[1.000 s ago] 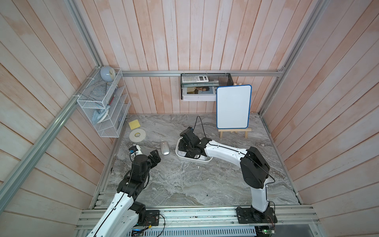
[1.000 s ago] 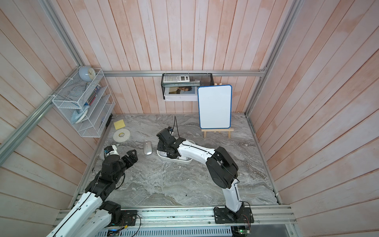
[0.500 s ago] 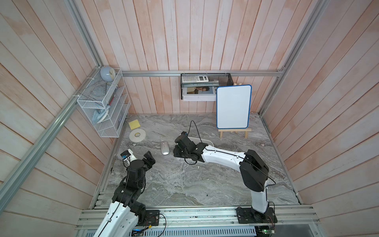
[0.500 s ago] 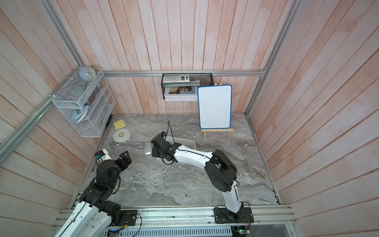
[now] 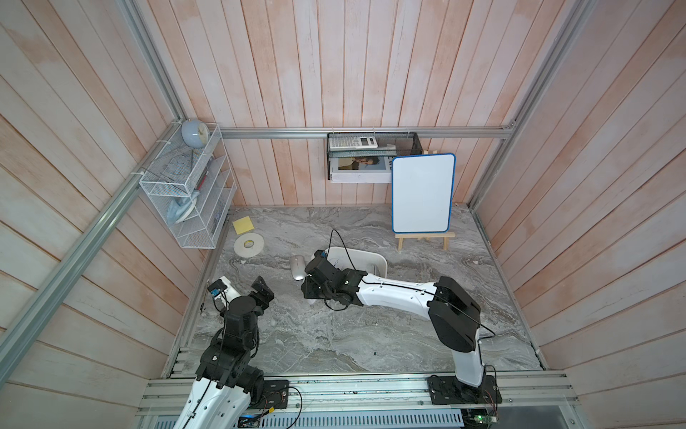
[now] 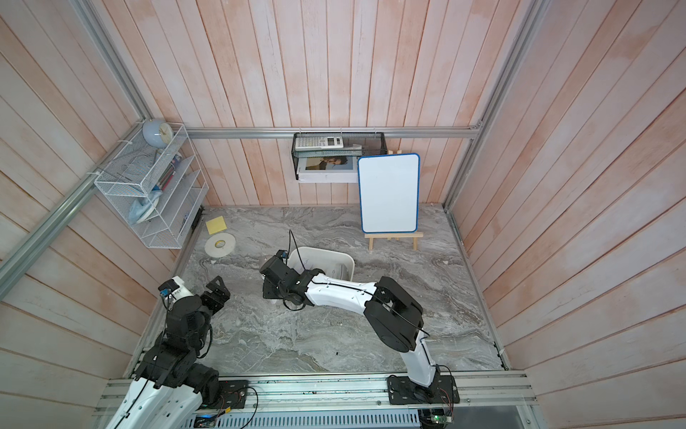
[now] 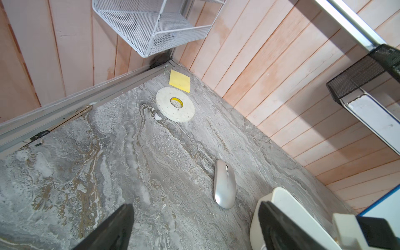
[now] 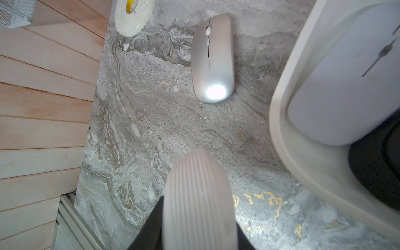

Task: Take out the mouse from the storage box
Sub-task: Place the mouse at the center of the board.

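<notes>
1. Mouse (image 8: 198, 194), the pale ribbed one, was clamped in the right gripper (image 5: 311, 297), its free end sticking out ahead of the jaws. It hung over bare table just outside the storage box (image 5: 365, 253), off the box's left end
2. A second before, that gripper had been over the box, so the sideways carry had just happened. The jaws were pinched tight on the mouse the whole way and the grip had held
3. The storage box rested on the table. In the right wrist view a lavender-white mouse (image 8: 346, 75) lay inside it, with something dark (image 8: 376, 173) beside that, too cropped to name
4. A silver mouse (image 5: 297, 272) lay on the table between the box and the tape roll (image 5: 248, 245), near the carried one but apart from it
5. The left gripper (image 7: 195, 216) stood wide and empty, and its arm had drawn back a little toward its base, leaving room
6. By my judgement the taking-out was done for this mouse. What remained was to lower it onto clear table near the silver one and let go
</notes>
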You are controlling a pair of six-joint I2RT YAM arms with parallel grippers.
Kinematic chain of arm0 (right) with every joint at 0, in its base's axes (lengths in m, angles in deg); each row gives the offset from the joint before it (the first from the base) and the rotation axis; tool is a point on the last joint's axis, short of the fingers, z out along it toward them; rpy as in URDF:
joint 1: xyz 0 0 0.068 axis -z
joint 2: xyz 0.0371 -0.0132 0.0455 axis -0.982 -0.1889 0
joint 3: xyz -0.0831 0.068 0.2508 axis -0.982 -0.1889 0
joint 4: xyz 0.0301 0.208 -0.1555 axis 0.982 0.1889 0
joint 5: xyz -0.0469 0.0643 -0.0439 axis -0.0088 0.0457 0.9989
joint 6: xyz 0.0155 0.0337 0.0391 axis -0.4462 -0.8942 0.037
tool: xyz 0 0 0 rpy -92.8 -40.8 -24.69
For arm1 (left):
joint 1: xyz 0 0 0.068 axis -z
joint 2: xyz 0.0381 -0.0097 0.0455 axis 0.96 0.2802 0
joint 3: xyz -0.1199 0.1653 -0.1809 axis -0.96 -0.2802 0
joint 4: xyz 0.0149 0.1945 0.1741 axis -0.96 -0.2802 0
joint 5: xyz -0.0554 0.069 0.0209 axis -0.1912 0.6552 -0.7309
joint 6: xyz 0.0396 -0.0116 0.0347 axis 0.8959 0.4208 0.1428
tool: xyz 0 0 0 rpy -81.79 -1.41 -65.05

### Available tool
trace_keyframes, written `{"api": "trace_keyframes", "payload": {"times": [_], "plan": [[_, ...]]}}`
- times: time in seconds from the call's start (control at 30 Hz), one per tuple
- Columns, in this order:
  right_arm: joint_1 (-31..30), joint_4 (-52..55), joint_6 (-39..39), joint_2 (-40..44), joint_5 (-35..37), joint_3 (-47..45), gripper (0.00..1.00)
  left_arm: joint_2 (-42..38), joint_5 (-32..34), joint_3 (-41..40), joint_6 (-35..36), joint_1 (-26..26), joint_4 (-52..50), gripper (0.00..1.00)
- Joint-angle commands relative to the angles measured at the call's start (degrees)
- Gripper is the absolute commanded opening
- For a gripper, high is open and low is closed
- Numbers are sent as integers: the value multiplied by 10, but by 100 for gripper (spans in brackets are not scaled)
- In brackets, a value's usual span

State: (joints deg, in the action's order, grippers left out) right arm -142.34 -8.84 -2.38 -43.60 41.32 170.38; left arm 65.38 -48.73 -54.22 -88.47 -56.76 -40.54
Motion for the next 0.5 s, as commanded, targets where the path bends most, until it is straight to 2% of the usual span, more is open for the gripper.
{"api": "trace_keyframes", "payload": {"times": [0.0, 0.17, 0.47], "plan": [[-9, -9, -6, -24, -5, 16, 24, -23, 36, 5, -9, -2, -31, 96], [-19, -7, -5, -46, -12, 33, 24, -54, 53, 0, -14, -3, -43, 97], [-25, -4, -13, -98, -46, 72, 24, -49, 51, 4, -14, -3, -45, 98]]}}
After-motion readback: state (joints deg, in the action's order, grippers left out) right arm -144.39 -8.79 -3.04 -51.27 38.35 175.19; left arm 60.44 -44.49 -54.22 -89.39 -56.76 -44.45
